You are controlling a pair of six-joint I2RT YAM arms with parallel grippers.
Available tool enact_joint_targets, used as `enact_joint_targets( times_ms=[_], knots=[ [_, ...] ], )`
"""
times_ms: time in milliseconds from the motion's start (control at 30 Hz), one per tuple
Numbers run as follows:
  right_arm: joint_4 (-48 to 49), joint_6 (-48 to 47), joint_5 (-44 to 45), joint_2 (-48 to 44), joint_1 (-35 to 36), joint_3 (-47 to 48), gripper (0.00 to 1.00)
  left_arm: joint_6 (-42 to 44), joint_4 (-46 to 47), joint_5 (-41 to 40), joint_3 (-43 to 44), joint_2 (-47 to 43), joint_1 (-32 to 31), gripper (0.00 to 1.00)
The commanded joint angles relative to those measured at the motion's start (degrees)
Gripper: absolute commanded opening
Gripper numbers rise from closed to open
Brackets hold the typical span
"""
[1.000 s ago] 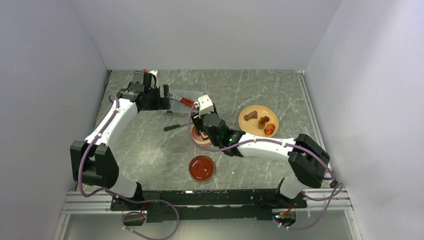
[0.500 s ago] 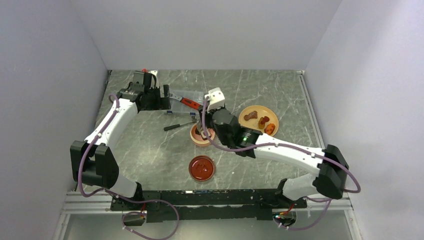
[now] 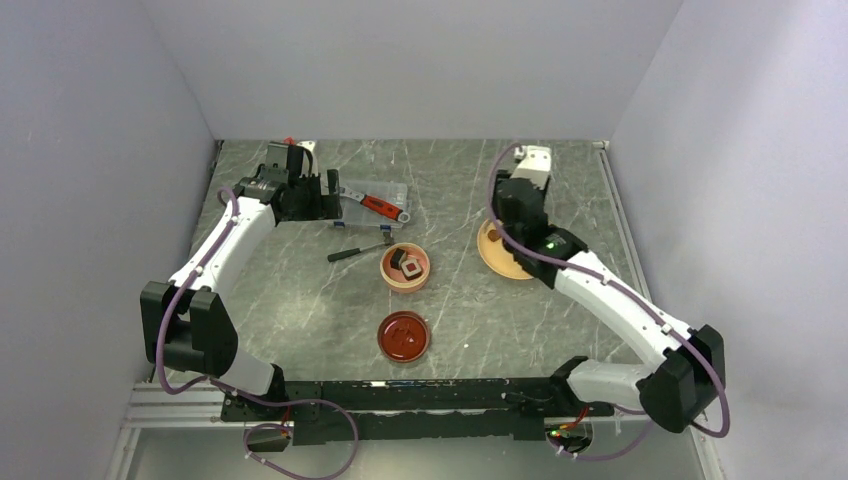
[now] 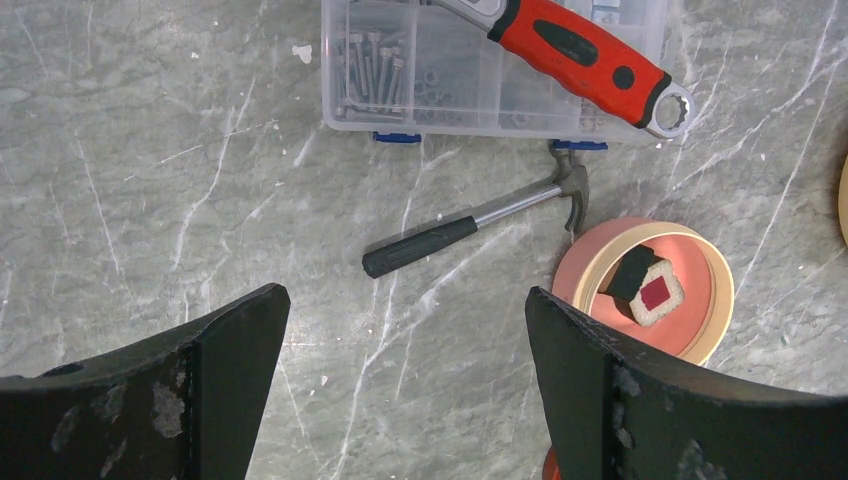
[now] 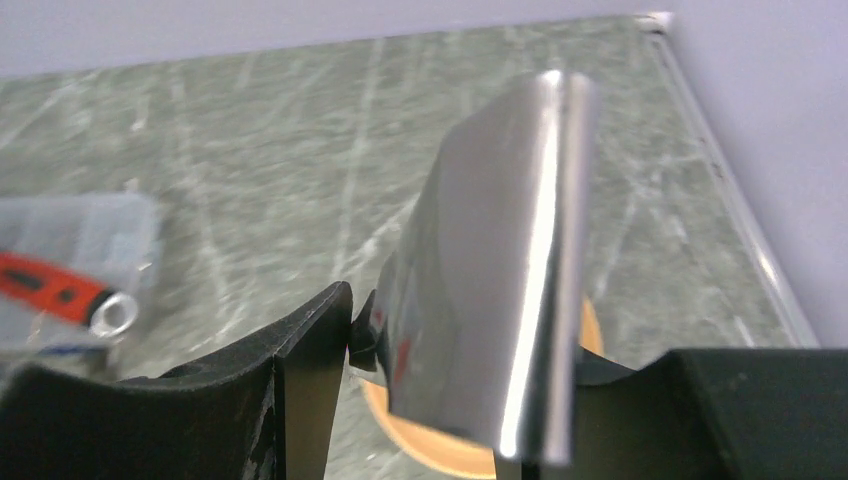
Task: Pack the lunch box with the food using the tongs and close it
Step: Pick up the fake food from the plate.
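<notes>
The lunch box stands open mid-table with two pieces of the food inside, a black one and a white one with a red centre; its tan wall shows in the left wrist view. Its dark red lid lies apart, nearer the arm bases. My right gripper is shut on the grey metal tongs and hangs over the yellow plate. The arm and tongs hide most of the food on that plate. My left gripper hovers open and empty above bare table, left of the lunch box.
A clear case of screws with a red wrench on it lies at the back left. A small black-handled hammer lies between the case and the lunch box. Walls close in the table on three sides.
My right arm has swung with the tongs from over the lunch box to the yellow plate on the right, leaving the two pieces in the tub. The left arm has not moved.
</notes>
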Motion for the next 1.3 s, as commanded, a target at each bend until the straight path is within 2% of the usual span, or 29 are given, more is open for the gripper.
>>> enact_joint_targets(
  times_ms=[0,167,300,767,900,1267],
  knots=[
    [-1.2,1.0,-3.7,-1.3,-9.6,-1.0,0.53,0.5,1.1,1.0,0.6,-1.2,0.3,0.94],
    [0.5,0.8,-9.7,1.1,-17.9,-2.2,0.53,0.5,1.1,0.8,0.5,-1.2,0.3,0.94],
    [2.2,1.1,-12.4,3.0,-20.5,-2.6,0.52,0.5,1.1,0.9,0.6,-1.0,0.3,0.94],
    [-1.0,5.8,-6.8,7.2,-20.8,-2.5,0.42,0.5,1.1,0.8,0.6,-0.9,0.3,0.94],
    [-1.6,6.3,-6.3,7.1,-20.8,-2.4,0.34,0.6,1.1,0.8,0.6,-0.9,0.3,0.94],
    [-4.0,5.1,-6.4,-0.3,-19.2,-2.6,0.19,0.4,1.3,1.0,0.6,-1.3,0.3,0.94]
  ],
)
